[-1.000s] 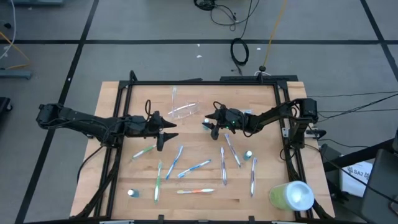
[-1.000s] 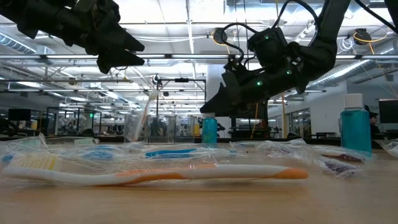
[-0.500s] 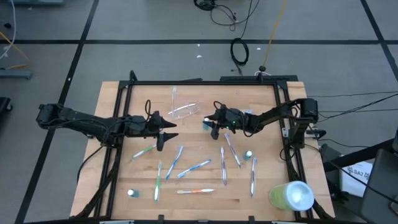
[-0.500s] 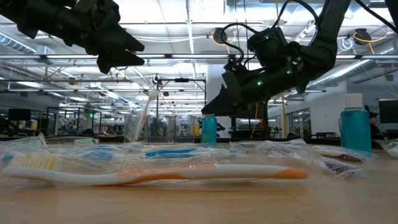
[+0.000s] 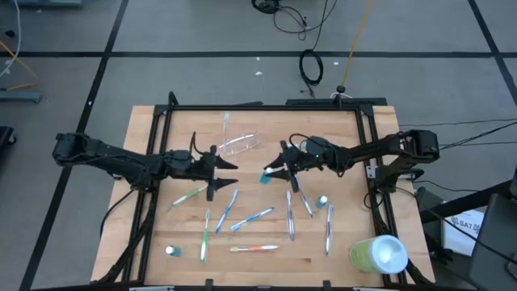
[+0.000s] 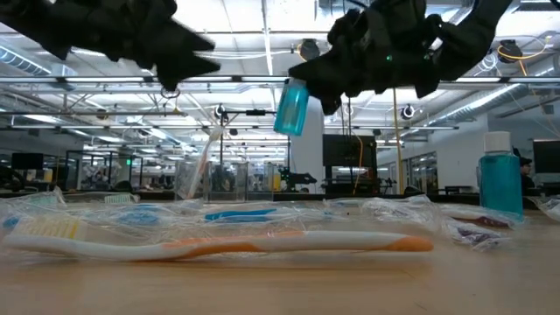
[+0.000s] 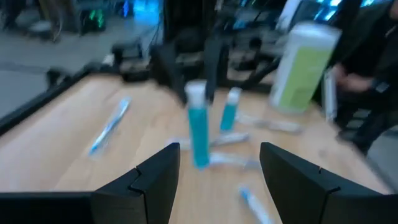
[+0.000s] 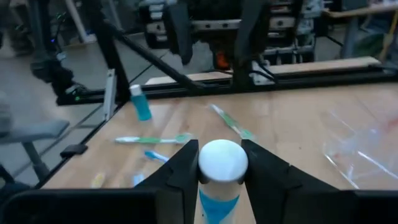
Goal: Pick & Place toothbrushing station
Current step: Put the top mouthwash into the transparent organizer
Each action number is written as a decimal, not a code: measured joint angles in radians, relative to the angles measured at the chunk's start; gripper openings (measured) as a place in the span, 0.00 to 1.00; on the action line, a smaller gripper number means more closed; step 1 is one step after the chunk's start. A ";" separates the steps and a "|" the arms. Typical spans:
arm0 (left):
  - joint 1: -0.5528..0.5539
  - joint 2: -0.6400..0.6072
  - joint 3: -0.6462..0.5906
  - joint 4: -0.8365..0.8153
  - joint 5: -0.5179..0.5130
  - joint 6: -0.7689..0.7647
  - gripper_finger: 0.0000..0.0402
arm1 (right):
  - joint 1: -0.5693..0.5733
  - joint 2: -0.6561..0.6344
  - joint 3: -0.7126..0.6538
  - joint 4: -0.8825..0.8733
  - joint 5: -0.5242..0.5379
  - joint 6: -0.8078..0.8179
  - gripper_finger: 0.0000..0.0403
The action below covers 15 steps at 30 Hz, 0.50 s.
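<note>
My right gripper [image 5: 275,170] is shut on a small blue tube with a white cap [image 6: 291,106], held above the middle of the table. My left gripper [image 5: 223,176] is open and empty, a short way to the tube's left; its fingers show in the left wrist view [image 7: 214,171]. The clear plastic cup [image 5: 239,144] lies on its side at the far middle. Several toothbrushes [image 5: 257,217] lie flat on the near half. Two more white-capped tubes [image 5: 322,200] [image 5: 170,250] stand on the table. My right gripper pinches the tube's white cap [image 8: 222,160] between its two fingers [image 8: 184,169], one on each side. The fingers slant down from the table's right. The blue body [image 6: 290,112] hangs below them, slightly tilted, clear of the table.
A large lime-green cylinder with a white lid stands at the near right corner. A dark frame [image 5: 266,107] runs round the table's far and side edges. Crinkled clear wrappers [image 6: 376,210] lie among the toothbrushes.
My right gripper has risen and gone a little toward the near edge, having closed on the blue tube; the tube stood on the table and now hangs clear of it. My left gripper has gone slightly toward the right.
</note>
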 joint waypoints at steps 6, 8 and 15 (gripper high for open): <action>0.050 0.131 0.037 0.119 0.080 -0.092 0.58 | 0.040 -0.008 0.001 0.002 -0.010 -0.088 0.27; 0.064 0.172 0.072 0.118 0.126 -0.105 0.60 | 0.041 -0.010 0.001 -0.002 -0.007 -0.084 0.25; 0.069 0.336 0.218 0.051 0.139 -0.065 0.74 | 0.027 -0.010 0.001 -0.002 -0.006 -0.057 0.25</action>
